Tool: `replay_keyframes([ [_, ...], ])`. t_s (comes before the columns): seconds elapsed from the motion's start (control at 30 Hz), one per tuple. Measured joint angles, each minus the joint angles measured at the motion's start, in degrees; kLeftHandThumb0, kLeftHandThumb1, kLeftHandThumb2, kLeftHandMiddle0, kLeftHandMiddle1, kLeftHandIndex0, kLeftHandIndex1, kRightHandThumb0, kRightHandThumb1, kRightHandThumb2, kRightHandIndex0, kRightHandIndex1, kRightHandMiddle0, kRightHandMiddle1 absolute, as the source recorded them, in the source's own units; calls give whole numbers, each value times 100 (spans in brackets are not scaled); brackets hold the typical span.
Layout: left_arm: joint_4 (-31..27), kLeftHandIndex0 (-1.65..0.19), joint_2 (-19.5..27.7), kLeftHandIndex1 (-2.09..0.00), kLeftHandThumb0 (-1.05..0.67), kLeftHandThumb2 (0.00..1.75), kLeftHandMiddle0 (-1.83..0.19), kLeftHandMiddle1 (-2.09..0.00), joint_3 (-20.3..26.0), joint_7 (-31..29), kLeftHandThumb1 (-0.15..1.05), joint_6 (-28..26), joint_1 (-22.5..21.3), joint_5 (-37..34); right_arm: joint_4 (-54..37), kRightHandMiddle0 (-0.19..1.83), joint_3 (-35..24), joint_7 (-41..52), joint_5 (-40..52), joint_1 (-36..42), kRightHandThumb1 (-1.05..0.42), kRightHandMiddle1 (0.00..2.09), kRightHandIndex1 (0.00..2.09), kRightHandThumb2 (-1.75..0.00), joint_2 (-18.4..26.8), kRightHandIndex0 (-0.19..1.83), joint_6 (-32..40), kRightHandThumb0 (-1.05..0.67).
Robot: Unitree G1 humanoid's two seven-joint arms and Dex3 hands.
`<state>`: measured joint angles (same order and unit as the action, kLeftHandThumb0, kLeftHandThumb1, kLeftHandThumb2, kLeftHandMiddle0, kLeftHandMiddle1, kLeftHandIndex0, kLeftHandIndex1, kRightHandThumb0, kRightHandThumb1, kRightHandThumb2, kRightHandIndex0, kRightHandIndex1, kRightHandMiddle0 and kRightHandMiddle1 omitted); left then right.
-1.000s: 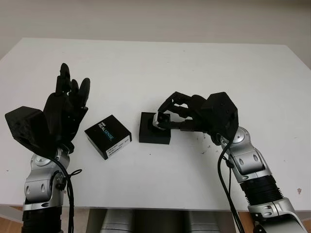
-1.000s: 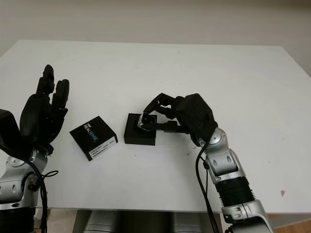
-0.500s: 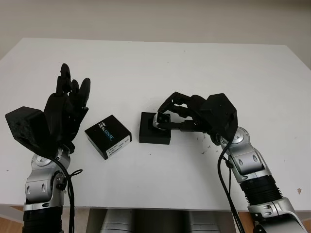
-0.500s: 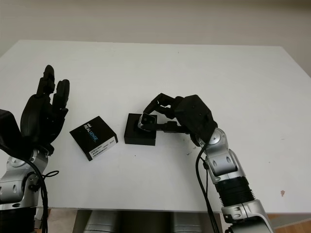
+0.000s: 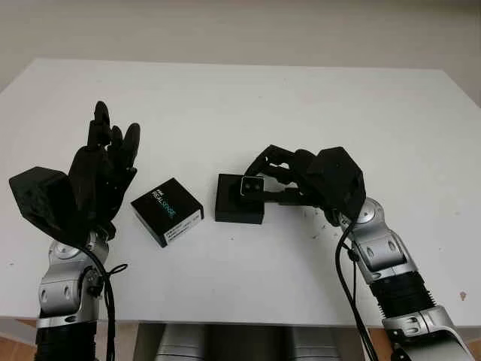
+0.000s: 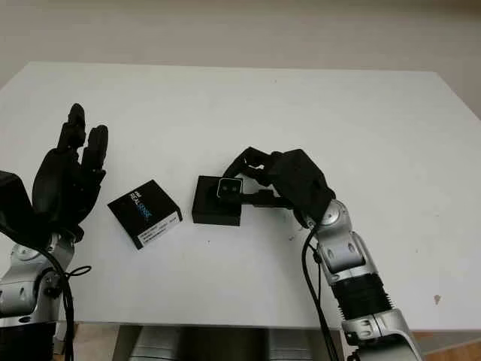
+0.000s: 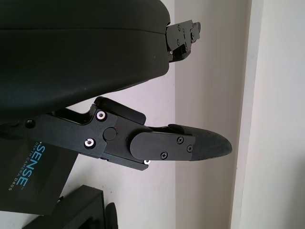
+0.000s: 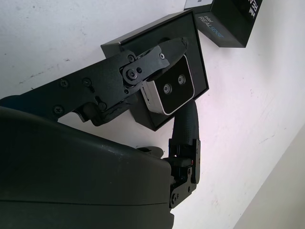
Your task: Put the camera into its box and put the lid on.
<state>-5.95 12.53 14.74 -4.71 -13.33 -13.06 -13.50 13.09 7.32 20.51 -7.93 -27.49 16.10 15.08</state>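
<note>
Right robot hand [image 5: 282,179] pinching camera [image 5: 251,186] over open box [image 5: 239,200] for lowering in; left robot hand [image 5: 101,169] open, raised near lid [image 5: 167,211].

Black box [image 5: 239,200] and black lid [image 5: 167,211] with white and teal lettering, on a white surface [image 5: 248,105]. Silver camera [image 8: 168,90] with a black face. Black hands.

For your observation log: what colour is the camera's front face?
Black, within a silver body; the camera shows best in the right wrist view.
</note>
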Motion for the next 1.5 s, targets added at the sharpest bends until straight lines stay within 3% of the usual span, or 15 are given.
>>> replay_keyframes([
  [1.03, -75, 19, -43, 0, -70, 34, 19, 0, 1, 42, 105, 44, 58, 37, 174, 32, 95, -141, 108, -40, -94, 164, 5, -6, -419, 33, -8, -44],
  [1.5, -75, 19, -37, -1, -71, 33, 19, 0, 34, -12, 105, 46, 108, 30, 176, 27, 95, -233, 86, -33, -95, 164, 5, -6, -411, 31, -31, -46],
])
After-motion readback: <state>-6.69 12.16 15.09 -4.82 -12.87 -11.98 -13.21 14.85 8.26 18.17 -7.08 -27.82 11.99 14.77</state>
